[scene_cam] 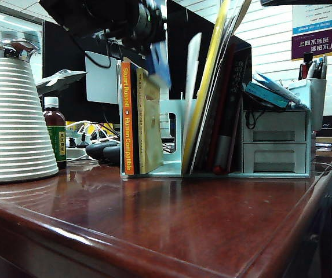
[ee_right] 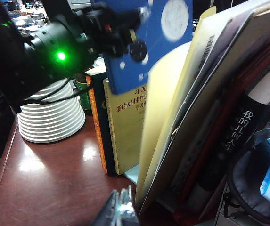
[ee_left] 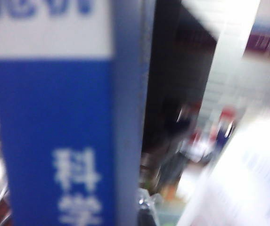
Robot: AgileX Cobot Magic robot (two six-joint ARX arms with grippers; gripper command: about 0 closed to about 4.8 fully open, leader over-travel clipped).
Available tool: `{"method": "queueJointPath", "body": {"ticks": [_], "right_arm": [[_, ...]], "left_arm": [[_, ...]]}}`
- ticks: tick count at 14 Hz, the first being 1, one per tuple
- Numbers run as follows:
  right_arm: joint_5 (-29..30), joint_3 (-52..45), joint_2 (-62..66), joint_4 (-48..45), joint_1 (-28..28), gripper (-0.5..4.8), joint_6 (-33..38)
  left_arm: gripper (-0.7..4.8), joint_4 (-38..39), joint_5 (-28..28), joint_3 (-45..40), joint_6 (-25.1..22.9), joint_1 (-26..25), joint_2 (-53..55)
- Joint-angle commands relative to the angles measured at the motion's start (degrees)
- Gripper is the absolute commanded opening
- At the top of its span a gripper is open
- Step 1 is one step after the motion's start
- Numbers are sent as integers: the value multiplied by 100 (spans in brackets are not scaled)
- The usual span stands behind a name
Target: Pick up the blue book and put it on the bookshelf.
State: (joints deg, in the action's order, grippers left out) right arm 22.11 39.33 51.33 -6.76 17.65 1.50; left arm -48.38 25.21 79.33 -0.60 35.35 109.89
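The glossy blue book (ee_right: 146, 42) hung tilted above the pale plastic bookshelf (scene_cam: 180, 113), over the yellow-tan book (scene_cam: 152, 130), its long axis roughly upright. The left gripper (ee_right: 125, 35) pinched it, fingers nearly together. The right gripper (ee_right: 118, 209) hovered near the polished wooden table (scene_cam: 171, 214); its fingers were fully closed.
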Motion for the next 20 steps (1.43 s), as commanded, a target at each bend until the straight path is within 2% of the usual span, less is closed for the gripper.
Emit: {"method": "queueJointPath", "body": {"ticks": [1, 4, 5, 6, 7, 9, 12, 13, 15, 16, 17, 18, 19, 20], "right_arm": [[20, 22, -26, -122, 4, -5, 24], [140, 22, -31, -125, 4, -5, 44], [166, 22, -35, -125, 4, -5, 46], [212, 22, -42, -125, 4, -5, 46], [223, 22, -63, -125, 4, -5, 48], [221, 22, -138, -129, 4, -5, 48], [203, 22, -192, -127, 4, -5, 44], [203, 22, -216, -199, 4, -5, 46], [203, 22, -245, -382, 4, -5, 46], [201, 22, -243, -400, 4, -5, 44], [203, 22, -249, -402, 4, -5, 44], [205, 22, -260, -407, 4, -5, 46], [205, 22, -271, -431, 4, -5, 46], [205, 22, -275, -457, 4, -5, 44]], "left_arm": [[-6, 164, -90, 68, 175, 13, -72], [-5, 212, -116, 68, 315, 11, 76], [30, 310, -334, 70, 459, 7, 151], [129, 398, -516, 70, 612, 7, 234], [187, 553, -511, 83, 780, 11, 321], [185, 798, -511, 90, 988, 13, 450], [185, 798, -509, 90, 1001, 13, 468], [183, 400, -481, 90, 341, 13, 155], [183, 522, -459, 87, 26, 13, -382], [183, 785, -446, 87, -13, 13, -737], [165, 1414, -479, 87, 0, 13, -1209], [108, 1974, -632, 87, 74, 13, -1456], [49, 3145, -769, 83, 509, 72, -1792], [50, 3718, -730, 26, 678, 214, -1912]]}}
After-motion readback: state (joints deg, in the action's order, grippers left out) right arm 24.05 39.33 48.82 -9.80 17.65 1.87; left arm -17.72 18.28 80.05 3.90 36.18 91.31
